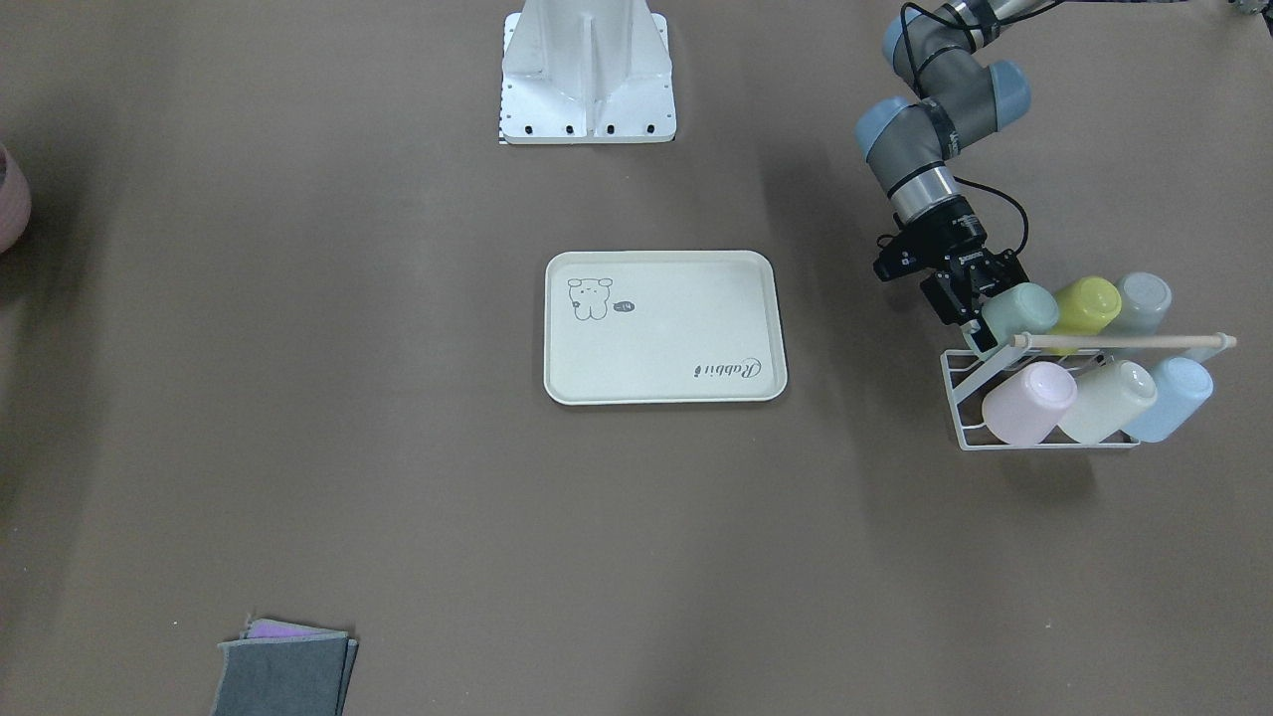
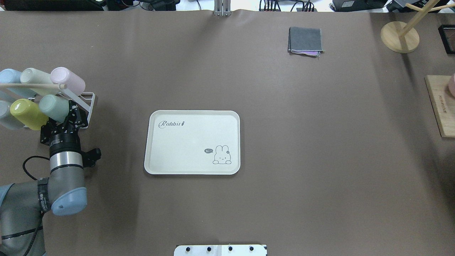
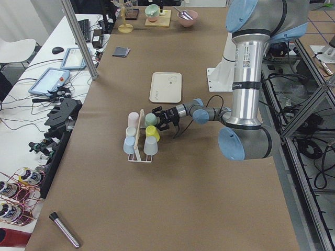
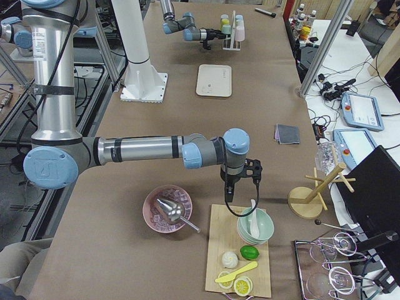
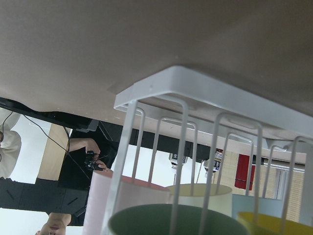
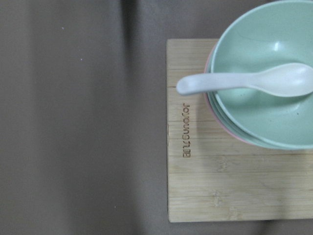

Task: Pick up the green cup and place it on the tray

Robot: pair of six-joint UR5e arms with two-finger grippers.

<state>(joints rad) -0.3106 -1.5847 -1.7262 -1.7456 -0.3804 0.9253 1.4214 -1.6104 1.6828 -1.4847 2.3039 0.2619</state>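
Green cup (image 5: 146,221): rim right up against L wrist cam, at bottom of that view, behind rack (image 5: 195,93) wires. Sits tilted on rack, in row nearer robot, end spot toward tray (image 2: 192,142), just beside yellow cup (image 2: 25,112). Well apart from tray; not on it yet.

L pincer (image 2: 75,113): hovers at cup's mouth end, jaws spread, nothing clamped. Points toward rack.

Rack: stands at L end of worktop (image 2: 320,160) w/ six cups in two rows, wooden rod (image 2: 28,85) across top. Holds pink cup (image 2: 69,80), cream cup (image 2: 35,76) and blue cup (image 2: 9,76) in far row; grey cup (image 2: 5,115) past yellow one in near row.

Tray: lies flat mid-worktop, rabbit drawing + "Rabbit" script on it.

R pincer (image 4: 227,195): hangs over edge of wood board (image 6: 234,186) at worktop's R end. Jaws open. R wrist cam looks straight down on green bowl (image 6: 269,112) w/ white spoon (image 6: 244,83) in it, bowl on board.

Folded grey cloth (image 2: 305,41): lies at far side of worktop, well apart from tray.
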